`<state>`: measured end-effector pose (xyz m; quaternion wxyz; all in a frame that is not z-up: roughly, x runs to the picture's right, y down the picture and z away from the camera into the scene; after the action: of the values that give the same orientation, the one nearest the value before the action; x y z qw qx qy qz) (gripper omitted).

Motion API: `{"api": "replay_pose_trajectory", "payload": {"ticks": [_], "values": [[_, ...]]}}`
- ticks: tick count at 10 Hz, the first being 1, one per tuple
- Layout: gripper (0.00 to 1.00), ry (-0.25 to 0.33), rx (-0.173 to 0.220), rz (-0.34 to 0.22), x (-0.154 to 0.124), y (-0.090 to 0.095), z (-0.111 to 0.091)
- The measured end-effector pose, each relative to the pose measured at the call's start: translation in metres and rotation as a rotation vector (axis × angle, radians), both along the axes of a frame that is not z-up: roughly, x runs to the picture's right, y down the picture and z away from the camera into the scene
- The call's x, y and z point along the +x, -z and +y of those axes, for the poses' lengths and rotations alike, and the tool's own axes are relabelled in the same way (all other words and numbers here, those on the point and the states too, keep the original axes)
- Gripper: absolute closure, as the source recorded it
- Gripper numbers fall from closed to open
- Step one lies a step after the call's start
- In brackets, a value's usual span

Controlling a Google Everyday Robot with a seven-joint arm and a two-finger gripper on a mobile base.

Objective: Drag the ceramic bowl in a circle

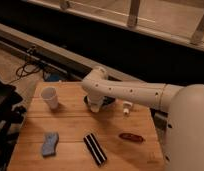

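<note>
While the cup (49,97) stands near the table's (70,135) left edge, my gripper (96,106) is down, shut on the bowl's (106,102) rim, so I judge the circle underway, unfinished.

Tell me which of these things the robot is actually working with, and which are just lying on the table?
In use:
- bowl, dark, mostly hidden under the arm
- gripper, down at the bowl, shut

Lying about:
- white cup
- blue sponge
- black striped bar
- reddish-brown packet
- small white thing
</note>
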<state>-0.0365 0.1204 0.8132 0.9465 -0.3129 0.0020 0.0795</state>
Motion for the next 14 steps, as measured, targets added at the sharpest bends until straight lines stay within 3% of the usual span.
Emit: {"api": "replay_pose_trajectory", "payload": {"ticks": [2, 4, 7, 9, 11, 14], "values": [[1.00, 0.046, -0.025, -0.079, -0.039, -0.001, 0.008], [1.00, 0.081, -0.037, -0.122, -0.067, -0.014, 0.006], [1.00, 0.101, -0.020, -0.077, -0.065, -0.048, -0.024], [1.00, 0.088, -0.009, -0.023, -0.038, -0.060, -0.037], [1.00, 0.054, -0.001, 0.041, 0.008, -0.059, -0.041], [1.00, 0.002, -0.001, 0.109, 0.072, -0.033, -0.026]]}}
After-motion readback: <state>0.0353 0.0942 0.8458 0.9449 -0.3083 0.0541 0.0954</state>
